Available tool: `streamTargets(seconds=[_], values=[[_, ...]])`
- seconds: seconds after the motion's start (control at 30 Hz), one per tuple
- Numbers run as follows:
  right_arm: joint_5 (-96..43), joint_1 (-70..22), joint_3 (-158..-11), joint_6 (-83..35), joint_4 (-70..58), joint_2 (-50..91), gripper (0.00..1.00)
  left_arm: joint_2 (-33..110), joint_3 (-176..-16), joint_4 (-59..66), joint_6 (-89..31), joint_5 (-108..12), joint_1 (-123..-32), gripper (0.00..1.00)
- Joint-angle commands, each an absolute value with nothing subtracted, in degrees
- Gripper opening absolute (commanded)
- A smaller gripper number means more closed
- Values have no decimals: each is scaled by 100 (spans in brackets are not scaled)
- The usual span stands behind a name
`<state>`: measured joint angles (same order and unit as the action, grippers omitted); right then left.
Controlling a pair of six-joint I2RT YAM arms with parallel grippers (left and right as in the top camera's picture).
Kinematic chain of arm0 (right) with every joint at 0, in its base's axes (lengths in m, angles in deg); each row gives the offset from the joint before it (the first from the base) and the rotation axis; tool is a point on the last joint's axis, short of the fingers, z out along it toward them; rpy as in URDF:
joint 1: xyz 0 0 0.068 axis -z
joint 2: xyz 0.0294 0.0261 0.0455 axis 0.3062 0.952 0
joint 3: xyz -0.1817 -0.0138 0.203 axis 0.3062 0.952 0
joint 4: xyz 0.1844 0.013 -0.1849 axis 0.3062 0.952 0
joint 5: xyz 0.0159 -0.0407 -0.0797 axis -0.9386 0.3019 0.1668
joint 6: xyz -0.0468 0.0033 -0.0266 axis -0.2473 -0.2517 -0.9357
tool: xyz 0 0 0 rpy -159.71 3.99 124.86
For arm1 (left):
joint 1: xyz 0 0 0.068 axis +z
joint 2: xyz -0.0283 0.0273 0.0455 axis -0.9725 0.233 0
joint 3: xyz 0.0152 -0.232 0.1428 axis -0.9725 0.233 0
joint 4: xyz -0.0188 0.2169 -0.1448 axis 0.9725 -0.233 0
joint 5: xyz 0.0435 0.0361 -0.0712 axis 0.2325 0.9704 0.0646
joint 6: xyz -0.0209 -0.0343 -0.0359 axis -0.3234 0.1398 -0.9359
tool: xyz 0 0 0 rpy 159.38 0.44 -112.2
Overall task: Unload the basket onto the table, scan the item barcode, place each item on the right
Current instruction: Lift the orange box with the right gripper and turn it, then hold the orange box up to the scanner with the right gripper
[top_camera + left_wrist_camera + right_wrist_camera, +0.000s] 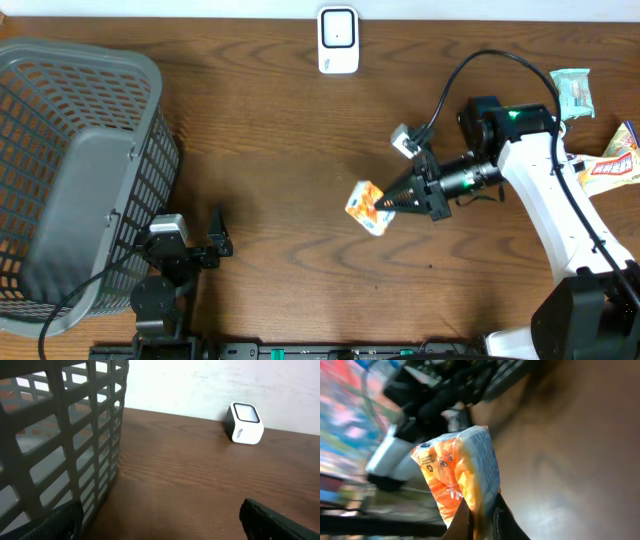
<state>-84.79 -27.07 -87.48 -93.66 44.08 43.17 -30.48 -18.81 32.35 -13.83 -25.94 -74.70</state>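
Right fingers (506,522) are clamped on the bottom edge of the orange-and-white packet (367,207), pinching one end only. My guess is that this leaves the printed faces free to show to a reader. The packet is held tilted over the middle-right of the bench (290,150), near the centre and well apart from the scanner (338,40). The scanner stands at the far edge with its window turned toward the work area, so the packet needs carrying up to it. I can't tell which face has the barcode. The left fingers (272,520) are spread wide and hold nothing, parked just beside the grey basket (70,170), likely waiting and clear of the scan path. Spare packets (573,92) lie at the far right as the supply pile.
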Motion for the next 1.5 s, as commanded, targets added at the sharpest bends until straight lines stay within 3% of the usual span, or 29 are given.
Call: streamTargets(seconds=[0.0, 0.1, 0.17, 0.3, 0.67, 1.2, 1.47], values=[[-8366, -2790, -8723, -9128, 3577, 4275, 1, -3053, -1761, 3108, -1428, -2622, -7461, 98], [-7647, -2973, -8723, -8114, 2017, 4275, 1, -3053, -1761, 3108, -1431, -2624, -7461, 98], [-6235, -3201, -8723, -6722, 616, 4275, 1, -3053, -1761, 3108, -1428, -2622, -7461, 98], [-3588, -3570, -8723, -5299, -751, 4275, 1, -3053, -1761, 3108, -1428, -2624, -7461, 98], [-1415, -3928, -8951, -5165, -3413, 5160, 1, -3053, -1761, 3108, -1431, -2622, -7461, 98], [-733, -3933, -13493, -5863, -2827, 9012, 1, -3053, -1761, 3108, -1431, -2622, -7461, 98], [-663, -4033, -13779, -5937, -2748, 9302, 1, -3053, -1761, 3108, -1431, -2622, -7461, 98]])
